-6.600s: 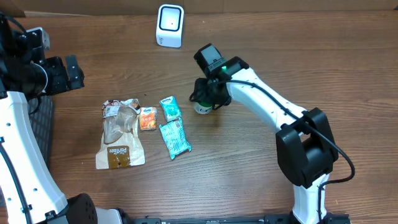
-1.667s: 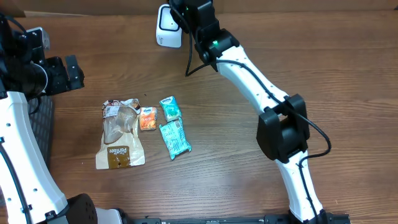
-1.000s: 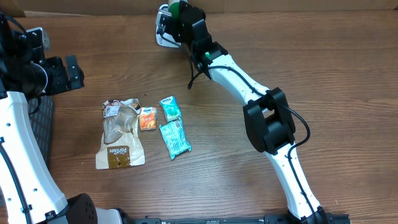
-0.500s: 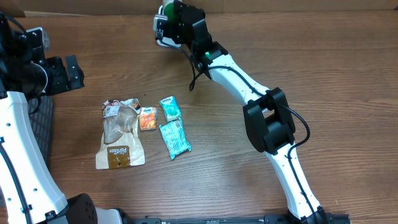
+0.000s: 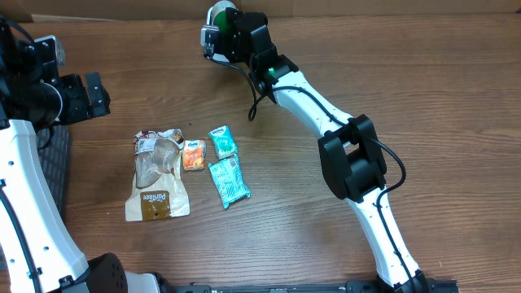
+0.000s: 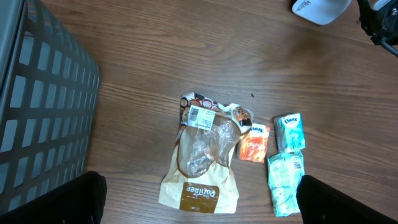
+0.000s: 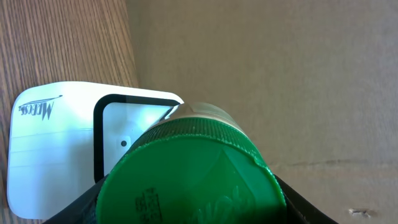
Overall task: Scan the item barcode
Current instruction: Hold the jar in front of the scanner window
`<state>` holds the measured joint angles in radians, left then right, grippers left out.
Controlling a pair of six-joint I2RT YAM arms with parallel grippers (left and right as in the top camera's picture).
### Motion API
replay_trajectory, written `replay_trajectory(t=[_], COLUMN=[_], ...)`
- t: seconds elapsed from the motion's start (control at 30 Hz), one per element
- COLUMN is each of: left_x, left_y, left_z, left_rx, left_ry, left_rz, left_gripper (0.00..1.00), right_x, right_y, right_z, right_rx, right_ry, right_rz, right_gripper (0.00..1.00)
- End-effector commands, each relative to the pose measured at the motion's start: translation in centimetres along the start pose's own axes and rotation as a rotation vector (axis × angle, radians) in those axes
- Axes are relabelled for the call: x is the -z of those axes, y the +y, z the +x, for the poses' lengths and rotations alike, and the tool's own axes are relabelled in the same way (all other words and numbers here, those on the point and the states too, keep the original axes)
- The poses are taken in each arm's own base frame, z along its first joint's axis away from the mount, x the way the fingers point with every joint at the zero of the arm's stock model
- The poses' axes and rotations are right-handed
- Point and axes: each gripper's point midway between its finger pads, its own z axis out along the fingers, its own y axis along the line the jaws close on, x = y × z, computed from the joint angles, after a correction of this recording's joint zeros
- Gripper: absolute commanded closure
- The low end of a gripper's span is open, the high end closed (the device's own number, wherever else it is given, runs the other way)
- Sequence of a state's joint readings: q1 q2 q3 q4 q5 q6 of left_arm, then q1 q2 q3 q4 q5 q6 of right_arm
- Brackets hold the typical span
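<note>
Jaws: right jaws grip green-lidded round container (image 7: 186,168), held just before white boxy barcode scanner (image 7: 56,143) at far edge of wooden surface (image 5: 423,98); left jaws wide open, empty, far left.

You're looking at what seems a mock shop checkout set up in a robot lab. A white barcode scanner (image 6: 320,7), snack packets (image 6: 205,162) and a grey basket (image 6: 43,112) share a wood-grain table (image 5: 456,98) backed by plain cardboard (image 7: 280,74).

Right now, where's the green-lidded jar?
Overhead view, far edge of the table: the green-lidded jar is held by the right gripper directly in front of the white scanner.
</note>
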<state>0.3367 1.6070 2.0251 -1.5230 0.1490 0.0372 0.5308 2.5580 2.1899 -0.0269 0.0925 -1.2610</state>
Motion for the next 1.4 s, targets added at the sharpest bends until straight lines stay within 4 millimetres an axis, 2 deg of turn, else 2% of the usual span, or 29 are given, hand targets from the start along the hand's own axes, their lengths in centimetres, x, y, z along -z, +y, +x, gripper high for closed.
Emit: replay_trajectory(t=[0.0, 0.13, 0.2, 0.33, 0.4, 0.6, 0.73, 0.77, 0.87, 1.2, 1.37], left_x=[0.2, 0.2, 0.2, 0.2, 0.2, 0.2, 0.2, 0.2, 0.2, 0.2, 0.2], left_y=[0.3, 0.3, 0.3, 0.3, 0.3, 0.3, 0.3, 0.3, 0.3, 0.3, 0.3], left_z=[-0.3, -0.3, -0.3, -0.3, -0.3, -0.3, -0.3, -0.3, -0.3, -0.3, -0.3], left_rx=[-0.017, -0.017, -0.017, -0.017, -0.017, -0.017, -0.017, -0.017, -0.017, -0.017, -0.017], left_ry=[-0.011, -0.011, -0.011, -0.011, -0.011, -0.011, -0.011, -0.011, -0.011, -0.011, -0.011], left_rz=[-0.004, -0.004, -0.004, -0.004, -0.004, -0.005, -0.005, -0.004, -0.005, -0.004, -0.004], left_gripper=[0.0, 0.01, 0.0, 0.01, 0.0, 0.0, 0.0, 0.0, 0.0, 0.0, 0.0], right_x=[0.9, 0.9, 0.9, 0.8, 0.8, 0.8, 1.1, 1.3, 1.6, 1.6, 2.4], right_y=[-2.9, -3.0, -2.7, -0.6, -0.5, -2.2, -5.3, -5.9, -7.4, -7.4, -8.9], right_z=[-1.1, -1.1, -1.0, -0.4, -0.4, -0.9, -1.6, -1.8, -2.3, -2.3, -2.8], right_rx=[0.024, 0.183, 0.183, 0.188, 0.186, 0.171, 0.136, 0.134, 0.127, 0.097, -0.036], right_ry=[-0.029, -0.025, -0.022, -0.008, -0.007, -0.022, -0.032, -0.037, -0.054, -0.057, -0.087], right_rz=[0.055, 0.062, 0.05, -0.039, -0.044, 0.026, 0.158, 0.186, 0.25, 0.249, 0.279], right_gripper=[0.72, 0.72, 0.72, 0.72, 0.72, 0.72, 0.72, 0.68, 0.67, 0.68, 0.68])
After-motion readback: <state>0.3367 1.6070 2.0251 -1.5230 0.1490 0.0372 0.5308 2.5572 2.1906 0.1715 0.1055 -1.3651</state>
